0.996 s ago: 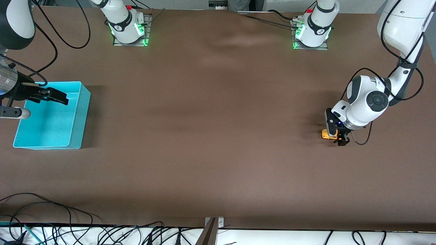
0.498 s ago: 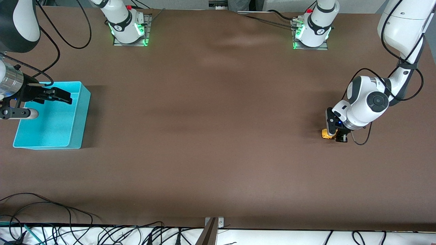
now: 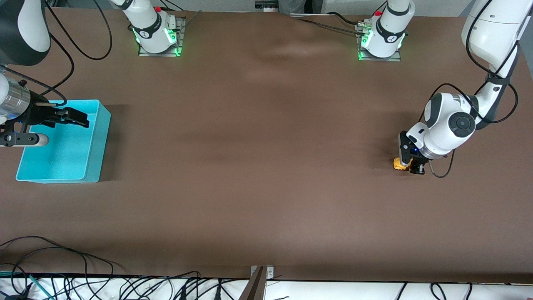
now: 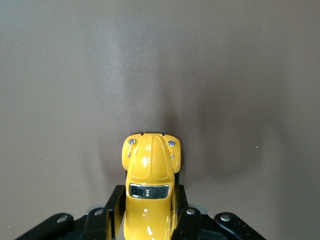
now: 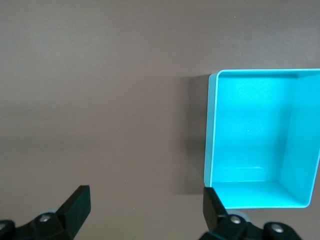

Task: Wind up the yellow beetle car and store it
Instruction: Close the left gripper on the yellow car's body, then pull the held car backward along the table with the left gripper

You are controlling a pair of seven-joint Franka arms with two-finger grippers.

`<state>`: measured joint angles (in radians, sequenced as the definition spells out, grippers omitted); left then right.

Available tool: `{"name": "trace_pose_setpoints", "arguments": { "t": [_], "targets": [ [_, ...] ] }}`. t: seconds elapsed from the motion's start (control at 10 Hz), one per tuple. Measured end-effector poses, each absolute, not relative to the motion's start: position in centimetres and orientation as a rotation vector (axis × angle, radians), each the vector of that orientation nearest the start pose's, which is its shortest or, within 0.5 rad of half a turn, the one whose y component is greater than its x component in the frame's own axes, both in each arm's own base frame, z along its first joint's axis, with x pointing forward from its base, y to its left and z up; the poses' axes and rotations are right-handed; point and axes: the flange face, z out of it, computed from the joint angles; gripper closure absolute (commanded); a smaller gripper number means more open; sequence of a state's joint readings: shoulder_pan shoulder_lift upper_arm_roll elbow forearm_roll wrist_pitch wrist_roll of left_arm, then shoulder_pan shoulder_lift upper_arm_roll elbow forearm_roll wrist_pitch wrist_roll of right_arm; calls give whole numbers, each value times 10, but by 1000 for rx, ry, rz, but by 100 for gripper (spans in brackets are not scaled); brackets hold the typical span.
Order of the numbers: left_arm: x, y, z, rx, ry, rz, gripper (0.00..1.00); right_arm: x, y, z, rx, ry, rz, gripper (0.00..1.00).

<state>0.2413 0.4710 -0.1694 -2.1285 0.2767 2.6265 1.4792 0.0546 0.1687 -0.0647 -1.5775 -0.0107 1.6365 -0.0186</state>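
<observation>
Front view: the left gripper [image 3: 410, 166] is down at the table's left-arm end, at about four o'clock from the table's middle, its fingers pinching the yellow beetle car [image 3: 399, 163], which sits on the brown table [image 3: 266, 166]. At about nine o'clock, the right gripper [image 3: 70, 117] waits over the turquoise bin [image 3: 100, 137], jaws spread.

Left wrist view: the car [image 4: 150, 185] is clamped across its rear flanks, its nose pointing away from the fingers [image 4: 112, 207] and its wheels apparently on the mat.

Right wrist view: the empty bin [image 5: 212, 150] stands beside bare mat, with both fingertips [image 5: 77, 202] wide apart.

Risks, as I judge them: the grip is narrow on a rounded, glossy body, so the car could twist or squirt out when dragged back to wind it (too little downward pressure and the wheels merely skid). The bin is well apart from the car, so a loose hold could drop it during the carry.

The surface is a plain matte brown mat with faint ripples; cables trail along the near edge, and green lights glow at both bases.
</observation>
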Motion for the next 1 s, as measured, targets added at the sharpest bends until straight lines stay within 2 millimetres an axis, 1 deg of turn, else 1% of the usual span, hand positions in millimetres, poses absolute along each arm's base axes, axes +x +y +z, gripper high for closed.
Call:
{"name": "trace_pose_setpoints", "arguments": {
  "t": [0.2,0.3,0.4,0.7,1.0],
  "targets": [
    [576,49,190,-2133,2201,23,86,603,-5,529,-3158,-15,174,0],
    [577,59,190,-2143,2191,23,86,603,-6,529,-3160,-13,173,0],
    [578,73,190,-2140,2190,23,85,603,-9,528,-3165,-8,171,0],
    [581,133,190,-2145,2170,18,85,603,-24,528,-3176,30,168,0],
    [581,181,190,-2133,2164,12,85,604,-36,533,-3183,63,137,0]
  ]
}}
